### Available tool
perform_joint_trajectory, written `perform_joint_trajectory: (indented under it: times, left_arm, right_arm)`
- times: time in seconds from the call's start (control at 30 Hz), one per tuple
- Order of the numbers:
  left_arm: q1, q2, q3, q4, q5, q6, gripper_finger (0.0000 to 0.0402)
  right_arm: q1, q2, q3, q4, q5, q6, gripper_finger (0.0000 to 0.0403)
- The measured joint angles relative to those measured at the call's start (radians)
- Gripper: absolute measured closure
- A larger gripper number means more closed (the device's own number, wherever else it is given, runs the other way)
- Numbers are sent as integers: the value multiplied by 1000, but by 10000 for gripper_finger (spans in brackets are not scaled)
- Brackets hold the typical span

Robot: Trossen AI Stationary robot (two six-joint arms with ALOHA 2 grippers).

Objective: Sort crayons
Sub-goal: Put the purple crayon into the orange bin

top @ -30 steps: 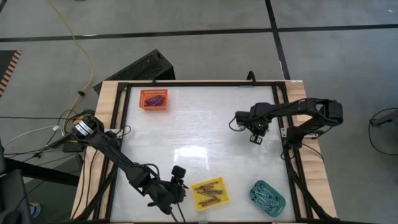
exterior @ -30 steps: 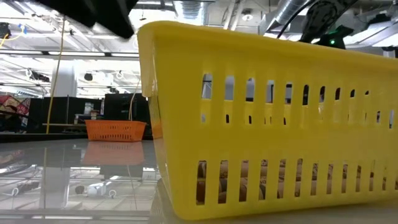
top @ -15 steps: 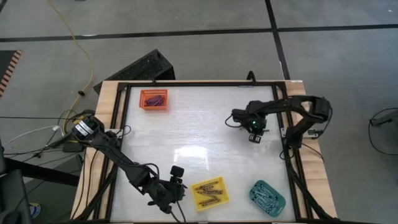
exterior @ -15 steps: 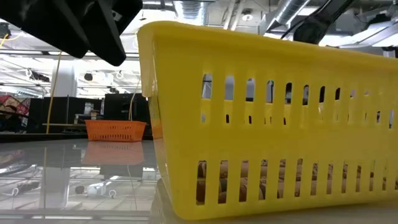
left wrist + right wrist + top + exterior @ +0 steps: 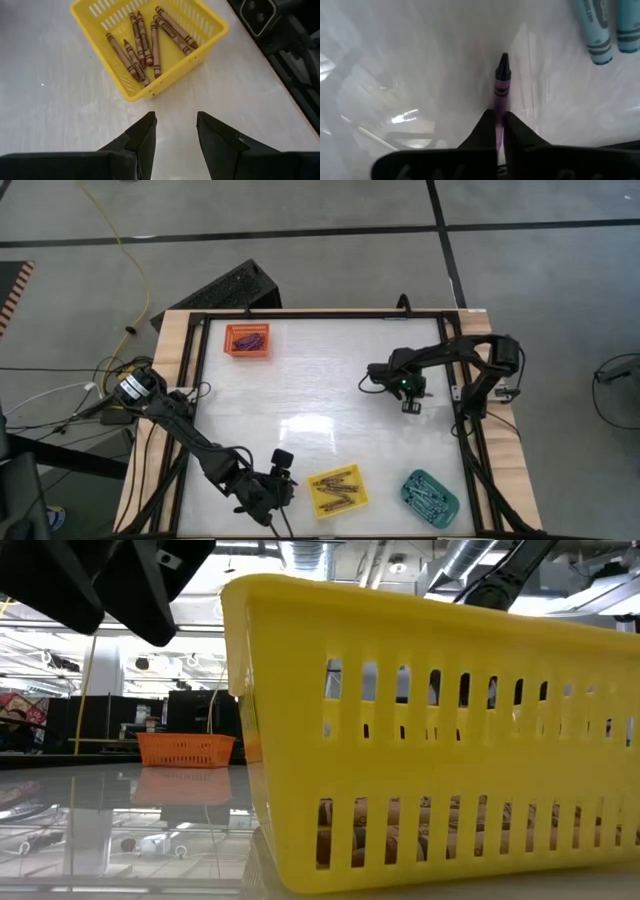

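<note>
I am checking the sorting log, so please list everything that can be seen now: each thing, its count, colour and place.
Orange tray: one, far left corner of the table, purple crayons inside.
Yellow tray: one, near edge, brown crayons inside.
Teal tray: one, near right corner, crayons inside.
Purple crayon: one, held over the table.
Blue crayons: two, lying on the table beside the purple one.
Table: one, white, wooden border.
Left tool: open, empty, beside the yellow tray.
Right tool: shut on the purple crayon.
</note>
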Motion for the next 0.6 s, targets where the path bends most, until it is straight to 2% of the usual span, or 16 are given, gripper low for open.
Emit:
perform_joint_trajectory:
  times: [0.07, 0.6]
  left_arm:
    - [0, 0, 0, 0, -5, 0, 269]
    - [-13, 1, 0, 1, -22, -8, 269]
  right_arm:
    - [12, 1, 12, -12, 4, 14, 394]
    - [198, -27, 141, -107, -82, 180, 402]
